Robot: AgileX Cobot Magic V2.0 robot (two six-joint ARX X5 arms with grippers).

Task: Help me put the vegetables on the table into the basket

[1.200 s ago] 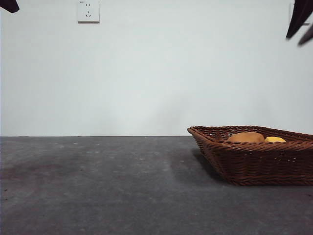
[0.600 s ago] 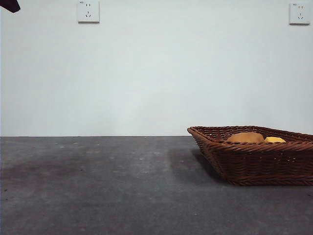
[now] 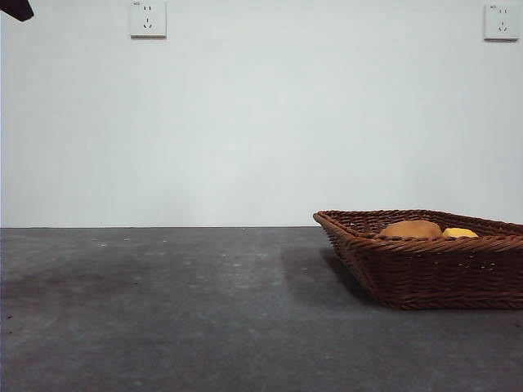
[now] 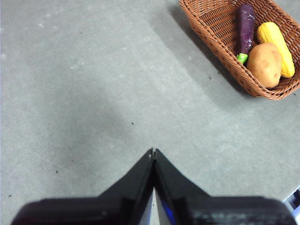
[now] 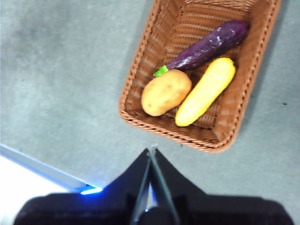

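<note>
The brown wicker basket (image 3: pixel 425 278) (image 4: pixel 211 28) (image 5: pixel 154 61) stands on the dark grey table (image 3: pixel 163 310) at the right. Inside it lie the tan potato (image 5: pixel 165 92) (image 4: pixel 264 64) (image 3: pixel 411 229), the yellow corn cob (image 5: pixel 206 91) (image 4: pixel 277 47) (image 3: pixel 459 233) and the purple eggplant (image 5: pixel 208 44) (image 4: pixel 244 28) with its green cap. My left gripper (image 4: pixel 153 152) hangs shut and empty high above bare table, well away from the basket. My right gripper (image 5: pixel 152 150) is shut and empty, high above the basket's near rim.
Two wall sockets (image 3: pixel 147 18) (image 3: pixel 500 21) sit on the white wall behind. A black arm tip (image 3: pixel 15 8) shows at the front view's top left corner. The table's edge with a blue light (image 5: pixel 91 190) shows in the right wrist view.
The dark gripper at the front view's top right corner has risen out of that view. The basket and its vegetables have not moved.
</note>
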